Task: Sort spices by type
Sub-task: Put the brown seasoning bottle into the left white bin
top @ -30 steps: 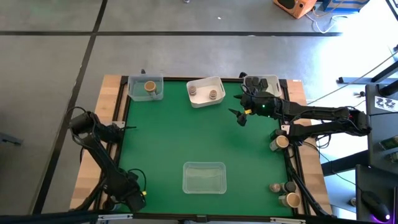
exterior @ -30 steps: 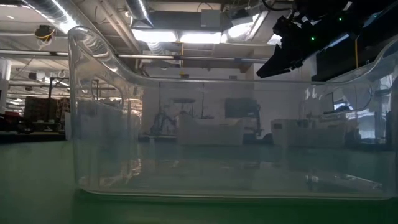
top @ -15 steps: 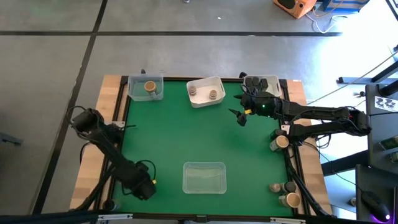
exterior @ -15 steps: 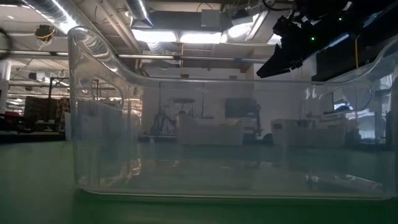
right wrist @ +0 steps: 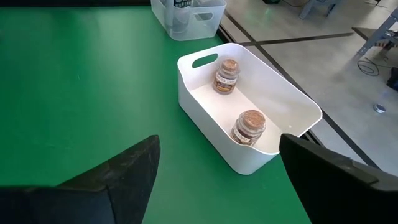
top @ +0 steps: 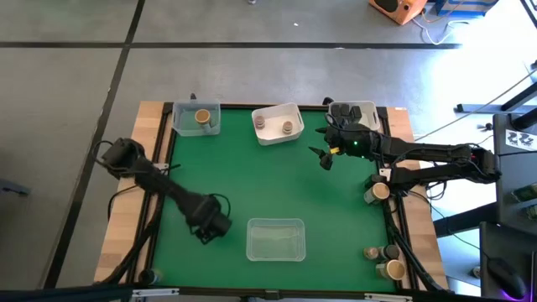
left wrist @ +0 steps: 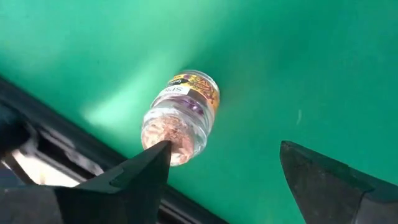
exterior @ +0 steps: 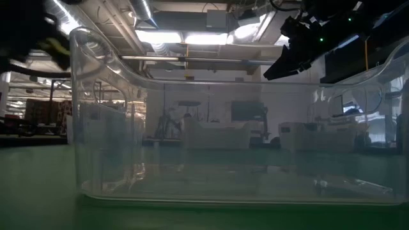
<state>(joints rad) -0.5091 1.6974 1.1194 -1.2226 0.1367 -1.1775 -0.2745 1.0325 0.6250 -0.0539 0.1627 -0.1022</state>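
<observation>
Sorted: two jars (right wrist: pixel 239 99) stand in the white tray (top: pixel 278 134); one tan-topped jar (top: pixel 202 117) in the clear tray (top: pixel 181 126) at the far left; dark jars in the far-right tray (top: pixel 367 109)
Left: several jars (top: pixel 382 260) along the surface's right edge; one jar (left wrist: pixel 180 118) standing upright by an edge; near clear tray (top: pixel 275 239) empty
Left end effector (top: pixel 214 226): fingers apart, empty, beside the near tray
Right end effector (top: pixel 323 157): fingers apart, empty, near the white tray
Room: the green surface (top: pixel 243 180) is open mid-field; the unsorted jars crowd the raised rim, so approach looks tight there
</observation>
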